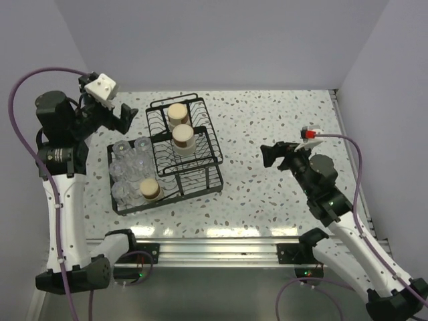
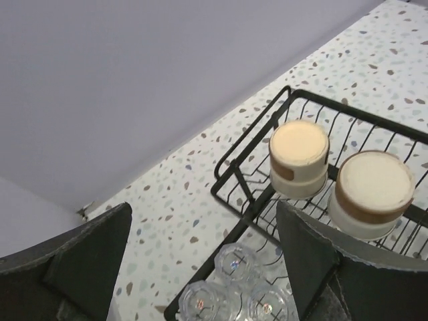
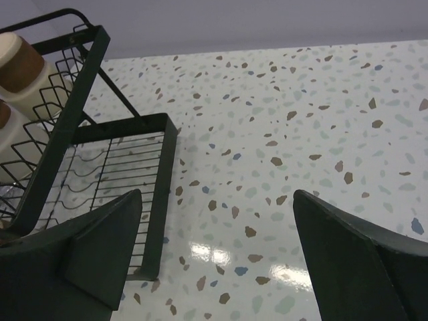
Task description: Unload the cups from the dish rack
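A: The dish rack (image 1: 198,175) is seen left of centre on the speckled table (image 1: 281,120). What is being carried in it?

B: Two tan cups are stood on the upper tier (image 1: 158,120), cream bases turned up. The far tan cup (image 1: 177,114) and the near tan cup (image 1: 182,137) are set just beside each other.

A: And the lower basket (image 1: 166,202)?

B: A cluster of clear cups (image 1: 130,166) is packed into its left part. A third tan cup (image 1: 150,190) is lodged at the near right edge of that cluster. That one is inverted too.

A: The left gripper (image 1: 124,119), where is it placed?

B: It is held over the far left corner of the rack, jaws spread apart, nothing between them. In its wrist view the two tan cups on the tier are framed by the right finger (image 2: 321,261), and the clear cups are glimpsed low in the gap.

A: The right gripper (image 1: 271,155)?

B: Its jaws are parted wide and nothing is grasped. It is positioned well apart from the rack, off to the right over bare table. In its wrist view the rack's end is caught at the left, with the two tan cups at the picture's edge.
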`<state>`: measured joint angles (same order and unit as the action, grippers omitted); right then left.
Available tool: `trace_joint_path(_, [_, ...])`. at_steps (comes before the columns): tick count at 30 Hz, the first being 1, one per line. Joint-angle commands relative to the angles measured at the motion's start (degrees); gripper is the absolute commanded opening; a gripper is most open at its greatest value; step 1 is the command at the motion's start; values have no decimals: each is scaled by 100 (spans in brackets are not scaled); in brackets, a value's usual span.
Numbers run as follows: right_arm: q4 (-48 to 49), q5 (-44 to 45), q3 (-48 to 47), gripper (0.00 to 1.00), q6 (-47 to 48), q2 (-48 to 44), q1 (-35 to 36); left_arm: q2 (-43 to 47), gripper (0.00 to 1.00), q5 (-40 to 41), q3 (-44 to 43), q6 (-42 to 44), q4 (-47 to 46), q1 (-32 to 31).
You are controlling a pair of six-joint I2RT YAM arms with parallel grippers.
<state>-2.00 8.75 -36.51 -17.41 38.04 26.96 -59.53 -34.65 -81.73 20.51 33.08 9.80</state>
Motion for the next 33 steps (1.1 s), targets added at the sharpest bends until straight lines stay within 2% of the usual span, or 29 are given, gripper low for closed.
trace_joint_path(1, [-72,-418,-383,98,80,414,-7,-620,93,-300,-562,-399,-21,-644])
trace_joint_path(2, [-72,-471,-409,98,71,475,2,-839,94,-70,-711,-347,-21,-1203])
trace_joint_path(3, [-55,-480,-418,98,36,537,2,-946,99,150,-756,-242,-47,-1478])
trace_joint_path(5, [-29,-436,-427,98,-61,678,2,-1278,100,905,-826,-74,-196,-2154])
trace_joint_path(9, [-20,-488,-436,98,-175,775,2,-1921,100,1461,-1301,128,75,-2799])
trace_joint_path(13, [15,-506,-313,98,-219,722,2,-2238,100,1839,-1397,59,-118,-2888])
trace_joint_path(19, [-81,-418,-260,98,-175,678,2,-2879,100,1690,-1784,-205,470,-2879])
trace_joint_path(23, [-90,-392,-234,98,-149,678,-7,-2933,100,1427,-1697,-241,699,-2888])
trace_joint_path(33, [-125,-348,-181,98,-122,626,2,-3109,95,1804,-1530,-127,920,-2888])
